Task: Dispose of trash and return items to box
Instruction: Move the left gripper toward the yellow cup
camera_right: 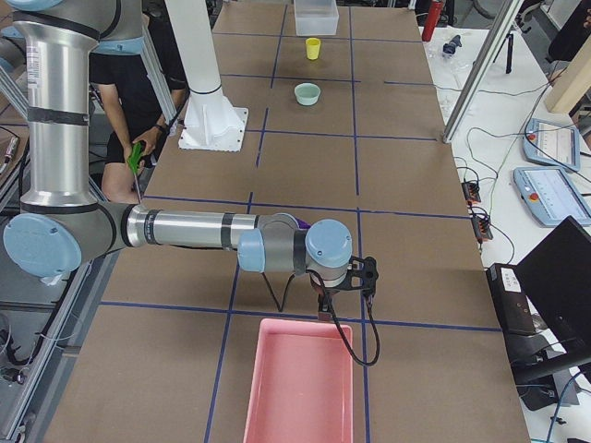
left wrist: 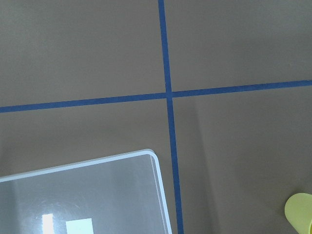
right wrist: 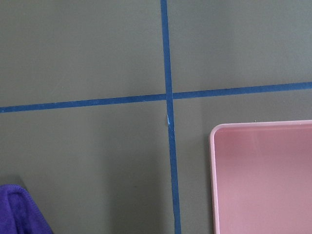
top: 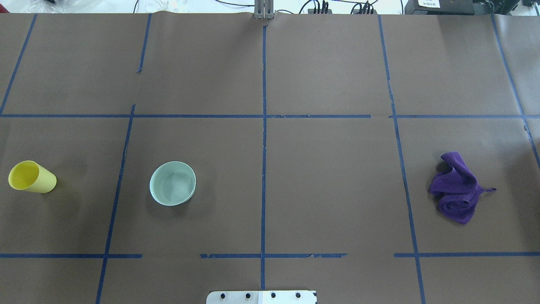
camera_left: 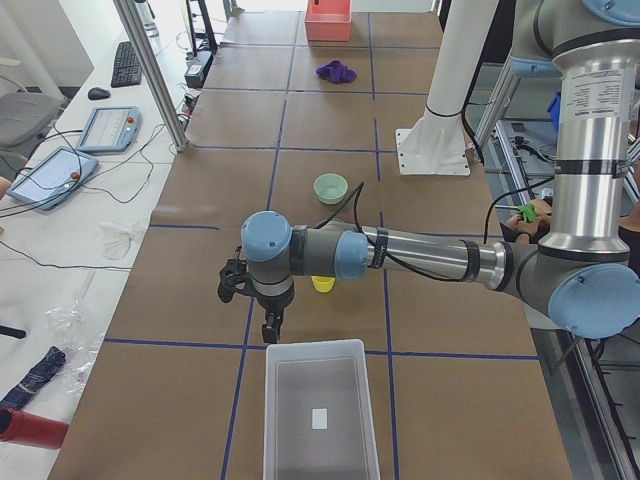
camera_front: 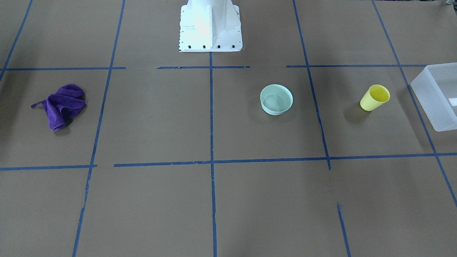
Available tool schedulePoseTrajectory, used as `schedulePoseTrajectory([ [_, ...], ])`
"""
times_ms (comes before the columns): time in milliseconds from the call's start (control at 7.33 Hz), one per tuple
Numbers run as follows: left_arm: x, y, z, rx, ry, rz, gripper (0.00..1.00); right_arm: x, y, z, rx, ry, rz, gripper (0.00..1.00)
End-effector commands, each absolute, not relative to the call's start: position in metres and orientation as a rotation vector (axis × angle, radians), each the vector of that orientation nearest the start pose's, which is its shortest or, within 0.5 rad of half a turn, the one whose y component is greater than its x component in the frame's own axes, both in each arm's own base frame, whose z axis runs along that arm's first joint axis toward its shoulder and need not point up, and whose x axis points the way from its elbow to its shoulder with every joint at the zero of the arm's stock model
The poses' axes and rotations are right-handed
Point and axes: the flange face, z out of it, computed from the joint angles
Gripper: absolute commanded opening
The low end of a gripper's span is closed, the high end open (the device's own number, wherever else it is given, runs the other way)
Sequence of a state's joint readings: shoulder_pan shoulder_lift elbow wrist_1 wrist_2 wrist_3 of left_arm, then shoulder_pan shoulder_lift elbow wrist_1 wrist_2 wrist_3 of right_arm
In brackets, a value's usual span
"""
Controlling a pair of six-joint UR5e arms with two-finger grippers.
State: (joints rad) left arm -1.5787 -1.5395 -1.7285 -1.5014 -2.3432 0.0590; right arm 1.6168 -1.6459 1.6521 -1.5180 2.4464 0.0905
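Box [camera_left: 316,346] in foreground; left end effector [camera_left: 233,285] nearby, apparently empty, its opening cannot be told. Descend over upright yellow cup [camera_front: 375,97], pinch one wall, clear box rim.

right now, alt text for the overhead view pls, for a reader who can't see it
A brown table gridded with blue tape holds three things in a row: a yellow cup far left, a pale green bowl apart to its right, a crumpled purple cloth far right. No arm shows.
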Motion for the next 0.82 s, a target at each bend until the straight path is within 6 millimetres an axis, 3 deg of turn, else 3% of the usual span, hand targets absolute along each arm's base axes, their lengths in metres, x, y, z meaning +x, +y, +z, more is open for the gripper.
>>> schedulePoseTrajectory([
  [0, -0.067, -0.481, 0.594, 0.099, 0.770, 0.077, 1.00, 0.078, -0.462, 0.640, 0.038, -0.879, 0.103, 1.00],
  [409, -0.063, -0.482, 0.565, 0.152, 0.768, 0.105, 1.00, 0.078, -0.462, 0.636, 0.043, -0.886, 0.101, 1.00],
  [545, -0.048, -0.484, 0.565, 0.130, 0.773, 0.106, 1.00, 0.078, -0.467, 0.632, 0.053, -0.888, 0.096, 1.00],
  [682, -0.029, -0.484, 0.552, 0.112, 0.791, 0.042, 1.00, 0.078, -0.467, 0.630, 0.056, -0.885, 0.096, 1.00],
])
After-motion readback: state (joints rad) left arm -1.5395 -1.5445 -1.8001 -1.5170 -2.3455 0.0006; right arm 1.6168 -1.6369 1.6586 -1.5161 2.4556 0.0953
